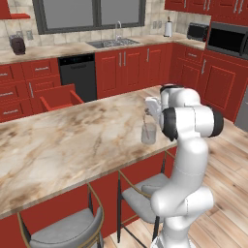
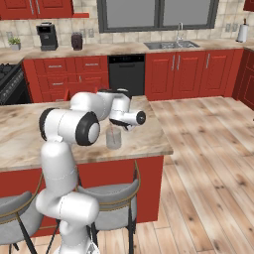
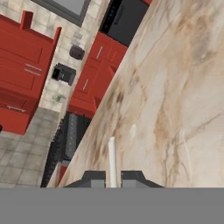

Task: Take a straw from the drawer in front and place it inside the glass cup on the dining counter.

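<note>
The glass cup point(image 1: 148, 133) point(image 2: 113, 139) stands on the dining counter point(image 1: 63, 145) point(image 2: 20, 134) near its right end. My gripper point(image 1: 148, 111) point(image 2: 117, 125) hovers just above the cup, slightly open around the straw. The straw point(image 3: 112, 159) is a thin pale stick rising from between my fingertips point(image 3: 95, 178). In the left base view the straw point(image 1: 145, 119) runs as a faint line from the hand down to the cup's rim; whether its end is inside the cup I cannot tell. Behind the counter, the red drawer point(image 1: 59, 98) stands pulled open.
Two grey stools point(image 1: 72, 227) point(image 1: 145, 191) are tucked under the counter's near edge. At the back are red cabinets, a black dishwasher point(image 1: 77, 75) and a sink point(image 1: 114, 42). Wooden floor point(image 2: 208, 149) lies open to the right.
</note>
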